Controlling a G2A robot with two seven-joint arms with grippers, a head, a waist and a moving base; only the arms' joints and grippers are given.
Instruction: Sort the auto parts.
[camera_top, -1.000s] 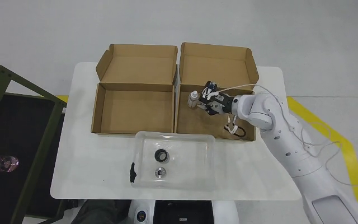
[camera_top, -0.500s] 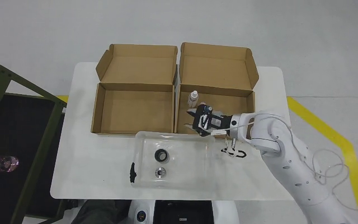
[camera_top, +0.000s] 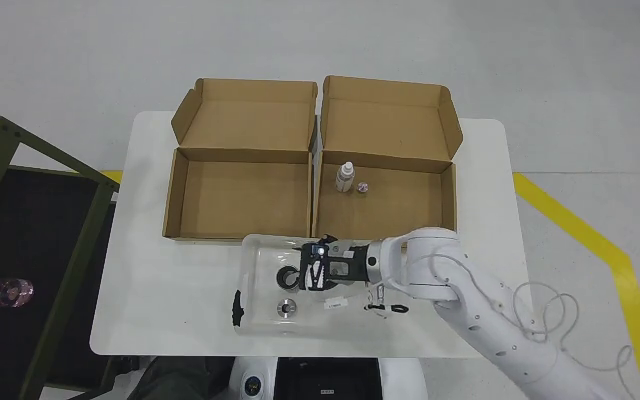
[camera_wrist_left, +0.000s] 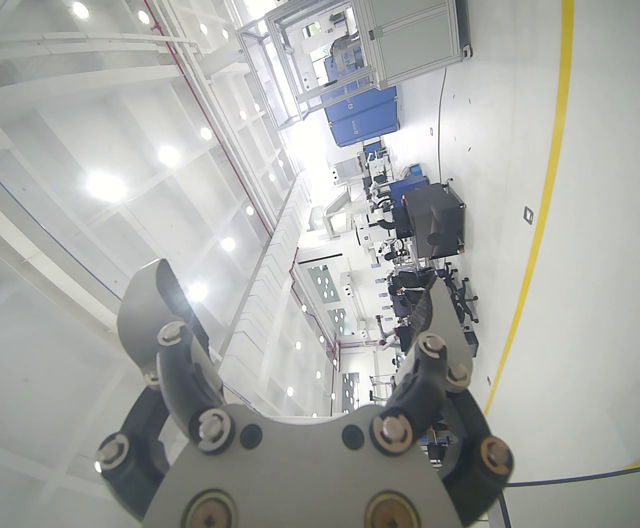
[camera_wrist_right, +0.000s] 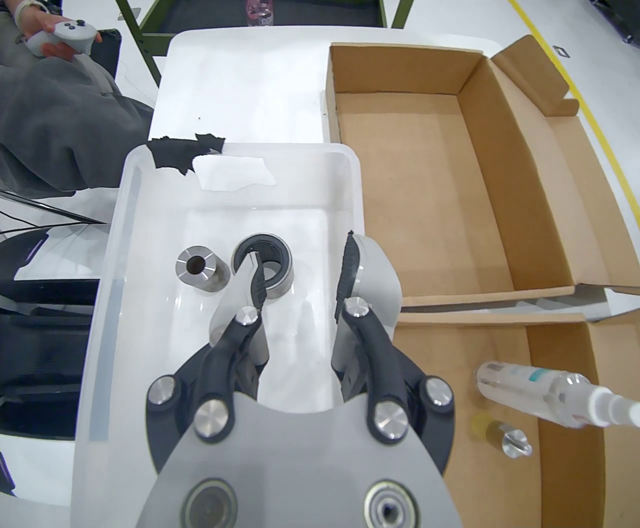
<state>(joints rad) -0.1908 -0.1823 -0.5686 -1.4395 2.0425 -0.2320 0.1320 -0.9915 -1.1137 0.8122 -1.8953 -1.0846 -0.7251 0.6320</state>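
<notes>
Your right end effector (camera_wrist_right: 302, 250) hung low inside the clear plastic bin (camera_wrist_right: 115, 260), its fingers partly open and holding nothing. One fingertip (camera_wrist_right: 256, 282) sat over the bore of the black-sealed bearing (camera_wrist_right: 275, 247). The other stood outside the ring, on the side away from the steel bushing (camera_wrist_right: 200, 270). Whether the inner tip touched the bearing I could not tell. The bearing lay flat on the bin floor, just beside the bushing but apart from it.

The step in hand looked like a grasp on the bearing's wall, one finger in the bore and one outside. To do it well, you needed to:

- come straight down until the inner tip was well into the bore
- keep the wrist square so both pads met the ring flat
- close slowly, since the steel race was probably slick and a shallow bite could let it slip
- keep the inner finger from nudging the bushing alongside
- lift straight up past the bin wall before swinging away

One cardboard box (camera_wrist_right: 500, 320) held a spray bottle (camera_wrist_right: 530, 395) and a small slotted metal plug (camera_wrist_right: 515, 442). The other cardboard box (camera_wrist_right: 425, 200) stood next to it on the counter. I could not judge which one suited the bearing.

Your left end effector (camera_wrist_left: 292, 300) pointed sideways and slightly up, fingers wide apart and holding nothing
</notes>
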